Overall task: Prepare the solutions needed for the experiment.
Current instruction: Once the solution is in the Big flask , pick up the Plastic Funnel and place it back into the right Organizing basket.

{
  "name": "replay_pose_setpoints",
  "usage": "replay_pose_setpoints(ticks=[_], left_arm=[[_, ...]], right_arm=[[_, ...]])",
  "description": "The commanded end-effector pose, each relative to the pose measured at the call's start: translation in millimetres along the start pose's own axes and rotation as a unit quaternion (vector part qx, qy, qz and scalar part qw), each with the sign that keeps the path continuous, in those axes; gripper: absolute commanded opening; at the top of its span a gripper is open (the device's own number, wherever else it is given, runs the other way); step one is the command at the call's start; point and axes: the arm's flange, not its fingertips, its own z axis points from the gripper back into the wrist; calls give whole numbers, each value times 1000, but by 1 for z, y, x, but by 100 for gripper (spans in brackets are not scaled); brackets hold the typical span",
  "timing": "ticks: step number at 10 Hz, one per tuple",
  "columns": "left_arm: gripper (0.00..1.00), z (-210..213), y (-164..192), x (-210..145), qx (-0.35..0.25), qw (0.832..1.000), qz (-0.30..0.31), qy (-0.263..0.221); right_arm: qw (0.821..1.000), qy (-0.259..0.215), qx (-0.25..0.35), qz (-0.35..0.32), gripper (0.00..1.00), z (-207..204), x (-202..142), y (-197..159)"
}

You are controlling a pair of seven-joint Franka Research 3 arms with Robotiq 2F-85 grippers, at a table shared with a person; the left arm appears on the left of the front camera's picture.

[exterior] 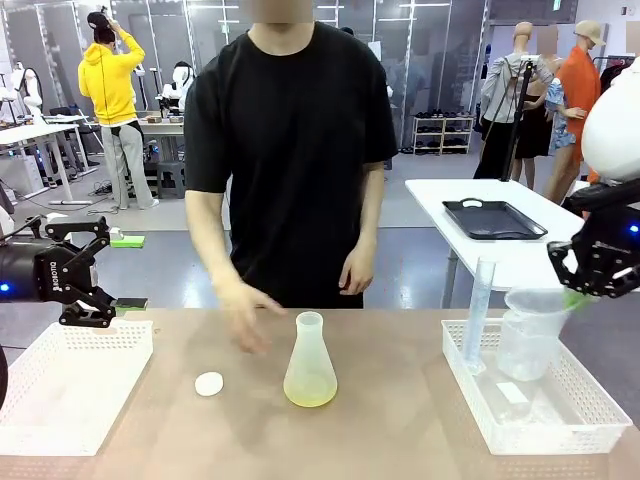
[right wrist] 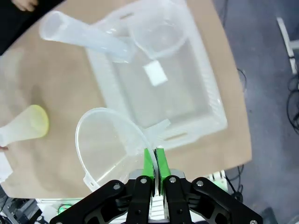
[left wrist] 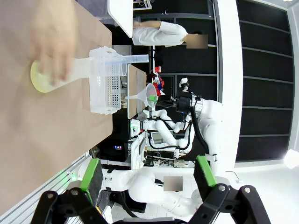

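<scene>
Left gripper (exterior: 105, 275): jaws spread wide with nothing between them, poised above the left basket (exterior: 70, 385). On the table to its right lie a small white disc (exterior: 209, 384) and, near it, the person's hand (exterior: 245, 320), blurred and close to the conical flask (exterior: 309, 345). The solution (exterior: 310, 392) forms a shallow yellow-green layer in the bottom of this flask, at table centre. The right basket (exterior: 545, 440) holds a graduated cylinder (exterior: 478, 315) and a beaker (right wrist: 159, 35). Right gripper (right wrist: 153, 161): pads pinched on the rim of a clear funnel (right wrist: 110, 144), held up above the right basket.

Likely step: lower the funnel into the right basket.

1. Keep clear of the hand.
2. Carry the funnel level, because the rim pinch is thin.
3. Align the funnel over the basket.
4. Descend slowly to avoid tipping the beaker.
</scene>
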Motion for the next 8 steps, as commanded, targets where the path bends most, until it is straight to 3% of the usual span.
replay_pose_setpoints(ticks=[1, 5, 8], left_arm=[[100, -1, -3, -1, -9, 1000, 4, -1], [100, -1, -3, -1, -9, 1000, 4, -1], [100, -1, -3, -1, -9, 1000, 4, -1]], right_arm=[[999, 18, -28, -20, 4, -8, -2, 6], [995, 49, -50, -73, 4, -66, -6, 21], [991, 38, -87, -92, 4, -93, 6, 37]])
